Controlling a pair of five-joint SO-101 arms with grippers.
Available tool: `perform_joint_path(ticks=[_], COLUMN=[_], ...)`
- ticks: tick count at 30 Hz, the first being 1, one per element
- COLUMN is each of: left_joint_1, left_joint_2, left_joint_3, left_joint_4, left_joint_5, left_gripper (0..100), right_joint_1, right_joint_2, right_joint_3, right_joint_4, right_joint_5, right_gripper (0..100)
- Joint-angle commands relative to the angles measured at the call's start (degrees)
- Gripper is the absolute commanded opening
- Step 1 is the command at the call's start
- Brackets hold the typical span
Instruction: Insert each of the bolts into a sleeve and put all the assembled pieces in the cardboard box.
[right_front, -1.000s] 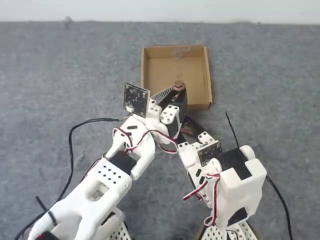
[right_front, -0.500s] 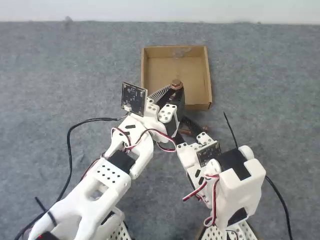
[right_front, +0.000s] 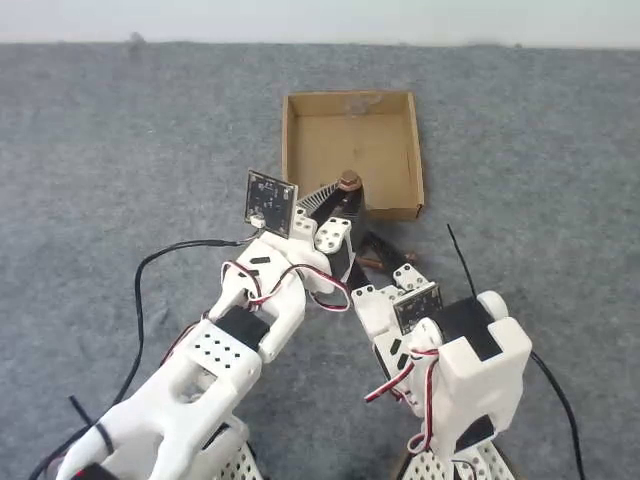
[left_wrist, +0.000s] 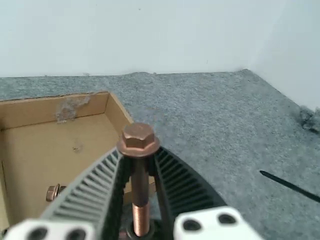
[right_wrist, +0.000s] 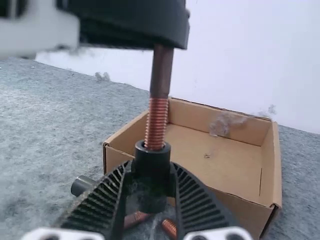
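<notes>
- Checking the feeds, I saw the left gripper (left_wrist: 137, 155) clamped on a bolt (left_wrist: 139, 145). It was held upright with the hex head on top, just in front of the box (right_front: 287, 140).
- Meanwhile the right gripper (right_wrist: 151, 172) was squeezed tight around a black sleeve (right_wrist: 151, 167), standing upright directly under that bolt.
- The bolt's threaded end sat right in the sleeve's mouth, with most of the thread and the smooth shank bare above it.
- From the high view, both grippers met at the box's near wall, over the grey carpet (right_front: 120, 150).
- One copper piece (left_wrist: 52, 192) lay inside the box near a side wall. I couldn't tell whether it had a sleeve on it.
- Down on the carpet by the right gripper, a spare sleeve (right_wrist: 80, 186) lay on its side, with two loose bolts (right_wrist: 170, 227) near it.
</notes>
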Motion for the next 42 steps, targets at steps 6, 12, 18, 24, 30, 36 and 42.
perform_joint_path(ticks=[6, 12, 18, 24, 30, 36, 42], left_joint_1=[-0.09, -0.18, -0.09, -0.26, -0.09, 0.18, 0.26], left_joint_2=[-0.26, -0.26, 4.04, 14.95, 17.23, 17.23, 17.23], left_joint_3=[0.66, 1.89, 1.54, 1.89, 3.12, 3.47, 5.05], left_joint_4=[-2.02, -2.02, -2.11, -14.59, -18.2, -18.2, -18.2], left_joint_5=[0.7, 0.7, 0.7, 0.44, 0.35, 0.35, 0.26], left_gripper=[1, 1, 1, 1, 1, 1, 1], right_joint_1=[0.13, 0.13, 0.13, 0.31, 0.92, 1.45, 1.54], right_joint_2=[-0.75, -0.75, -0.75, -0.75, -0.66, -0.66, -0.66], right_joint_3=[1.41, 1.41, 1.41, 1.41, 1.41, 1.23, 1.14], right_joint_4=[-1.63, -1.63, -1.63, -1.63, -1.36, -1.36, -1.36], right_joint_5=[0.53, 0.62, 0.62, 0.79, 3.43, 3.43, 3.43], right_gripper=[0.6, 0.6, 0.6, 0.6, 0.6, 0.6, 0.6])
